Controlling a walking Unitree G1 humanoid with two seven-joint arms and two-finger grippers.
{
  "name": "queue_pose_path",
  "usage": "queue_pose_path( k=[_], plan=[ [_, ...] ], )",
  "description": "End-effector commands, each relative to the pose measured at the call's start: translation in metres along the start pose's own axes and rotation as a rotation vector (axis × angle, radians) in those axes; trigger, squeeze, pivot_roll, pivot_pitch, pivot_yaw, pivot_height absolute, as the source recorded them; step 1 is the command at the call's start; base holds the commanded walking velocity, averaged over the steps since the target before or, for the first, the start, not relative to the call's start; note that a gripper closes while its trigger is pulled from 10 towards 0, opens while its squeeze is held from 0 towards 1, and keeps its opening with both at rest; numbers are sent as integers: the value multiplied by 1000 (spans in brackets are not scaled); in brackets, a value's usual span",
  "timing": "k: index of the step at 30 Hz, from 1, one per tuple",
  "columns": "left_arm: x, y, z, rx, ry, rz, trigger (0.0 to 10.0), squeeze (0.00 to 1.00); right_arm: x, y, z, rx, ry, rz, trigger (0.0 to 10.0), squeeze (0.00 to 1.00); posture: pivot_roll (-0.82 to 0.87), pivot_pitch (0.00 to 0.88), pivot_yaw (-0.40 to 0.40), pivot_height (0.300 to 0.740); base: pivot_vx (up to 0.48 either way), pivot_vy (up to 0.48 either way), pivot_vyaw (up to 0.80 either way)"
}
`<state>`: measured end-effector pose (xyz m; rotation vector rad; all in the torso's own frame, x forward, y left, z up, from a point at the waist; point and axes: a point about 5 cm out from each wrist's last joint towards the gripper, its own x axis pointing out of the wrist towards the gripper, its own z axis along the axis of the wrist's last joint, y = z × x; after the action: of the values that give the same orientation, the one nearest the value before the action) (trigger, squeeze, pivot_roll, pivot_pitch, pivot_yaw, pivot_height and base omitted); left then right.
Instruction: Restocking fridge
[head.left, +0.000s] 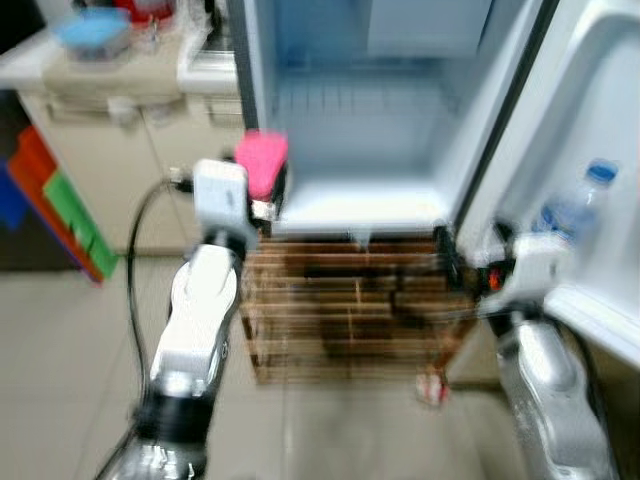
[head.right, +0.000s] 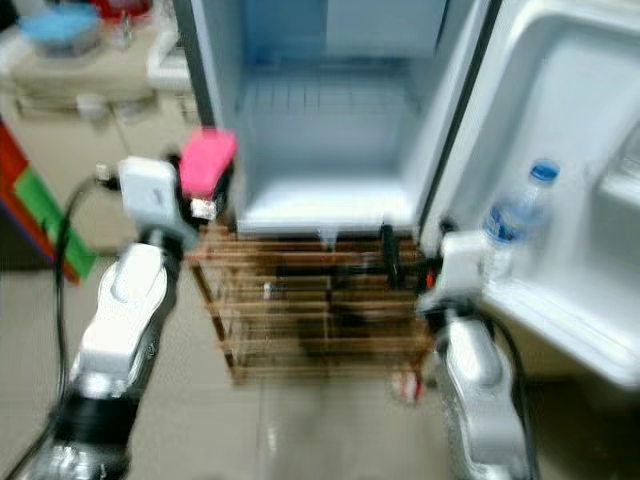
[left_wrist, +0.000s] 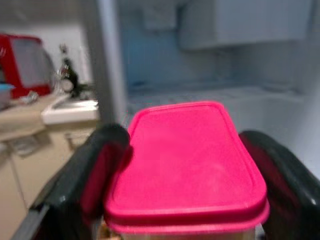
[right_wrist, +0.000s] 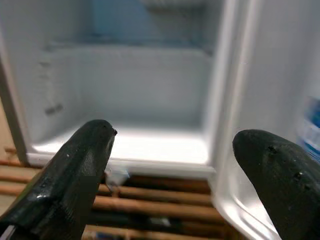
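Note:
A small white fridge (head.left: 360, 195) stands open in front of me, its inside bare and lit. My left gripper (head.left: 262, 190) is shut on a container with a pink lid (left_wrist: 187, 160), held at the fridge's lower left corner, just outside the opening. The black fingers (left_wrist: 92, 175) press both sides of the container. My right gripper (head.left: 450, 262) is open and holds nothing, low by the fridge's lower right corner, in front of the wooden rack. A water bottle (head.left: 572, 208) with a blue cap stands in the open door's shelf (head.left: 600, 310) on the right.
The fridge sits on a slatted wooden rack (head.left: 345, 310). A counter (head.left: 100, 75) with a blue bowl (head.left: 92, 30) and cabinets stand to the left. Red and green panels (head.left: 55, 205) lean at the far left. A small object (head.left: 432, 388) lies on the tiled floor.

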<state>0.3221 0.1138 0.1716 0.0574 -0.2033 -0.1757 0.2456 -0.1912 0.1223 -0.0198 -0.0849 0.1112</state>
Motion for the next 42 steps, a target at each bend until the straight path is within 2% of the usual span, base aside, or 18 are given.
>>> queue_pose_path(
  k=[1, 2, 4, 7, 11, 16, 25, 31, 35, 42],
  plan=[
    [7, 1, 1, 16, 2, 8, 10000, 0, -5, -6, 3, -11, -3, 1, 10000, 0, -134, 0, 12, 740, 0, 0, 0],
    [12, -3, 0, 16, 7, -3, 10000, 0, -14, -12, -1, -38, 23, -4, 10000, 0, -158, 0, 15, 740, 0, 0, 0],
    [14, -4, 0, 18, 13, -12, 10000, 0, -18, -15, -3, -51, 34, -7, 10000, 0, -158, 0, 15, 740, 0, 0, 0],
    [33, -11, -4, -17, 35, -39, 10000, 0, -36, -23, -7, -74, 79, -11, 10000, 0, -201, 0, 35, 740, 86, 0, 0],
    [43, -12, -4, -22, 40, -45, 10000, 0, -39, -20, -6, -68, 80, -12, 10000, 0, -215, 0, 45, 740, 341, 139, 0],
    [50, -15, -4, -19, 39, -55, 10000, 0, -46, -13, -10, -54, 101, 29, 10000, 0, -226, 0, 49, 740, 411, 200, 0],
    [51, -32, -2, -29, -11, -119, 10000, 0, -50, -17, -13, -52, 123, 16, 10000, 0, -227, 0, 48, 740, 434, 0, 0],
    [49, -39, -3, -49, -20, -147, 10000, 0, -50, -13, -14, -47, 126, 29, 10000, 0, -226, 0, 47, 740, 439, 0, 0],
    [48, -44, 0, -30, -51, -160, 10000, 0, -50, -9, -15, -42, 127, 48, 10000, 0, -226, 0, 48, 740, 337, 0, 0],
    [46, -47, -8, -58, -1, -148, 10000, 0, -54, -9, -17, -50, 149, 64, 10000, 0, -233, 0, 45, 740, 0, 0, 0]
  ],
)
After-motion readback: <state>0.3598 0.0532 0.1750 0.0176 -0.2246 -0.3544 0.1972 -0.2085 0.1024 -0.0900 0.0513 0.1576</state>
